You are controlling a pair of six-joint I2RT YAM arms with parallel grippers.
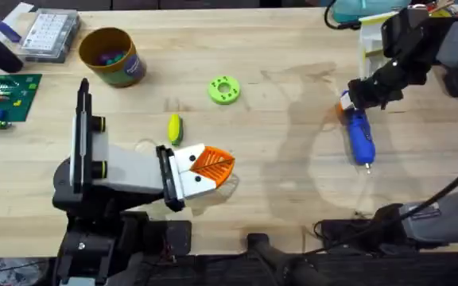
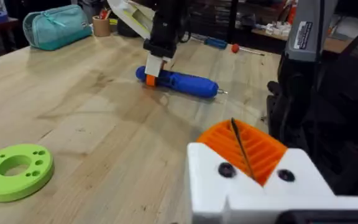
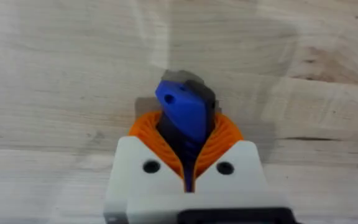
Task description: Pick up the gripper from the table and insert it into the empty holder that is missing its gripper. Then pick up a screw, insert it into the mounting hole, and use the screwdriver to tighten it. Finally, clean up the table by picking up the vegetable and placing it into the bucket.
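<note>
The blue screwdriver (image 1: 361, 137) lies on the table (image 1: 285, 167) at the right, its thin bit toward the front edge. My right gripper (image 1: 348, 102) is shut on its rear end. In the right wrist view the blue end (image 3: 182, 109) sits between the orange pads (image 3: 219, 140). The left wrist view shows the screwdriver (image 2: 185, 83) lying flat with that gripper (image 2: 154, 67) on it. My left gripper (image 1: 211, 164) is shut well above the table, and a thin dark line runs between its pads (image 2: 260, 149). The yellow vegetable (image 1: 174, 129) lies just behind it. The bucket (image 1: 111, 56) stands at the far left. The loose gripper, holder and screw are out of view.
A lime-green ring (image 1: 223, 89) (image 2: 14, 171) lies mid-table. A clear parts box (image 1: 48, 33) and a green circuit board (image 1: 5, 97) sit at the far left. A teal pouch (image 2: 55, 26) and clutter line the far right edge.
</note>
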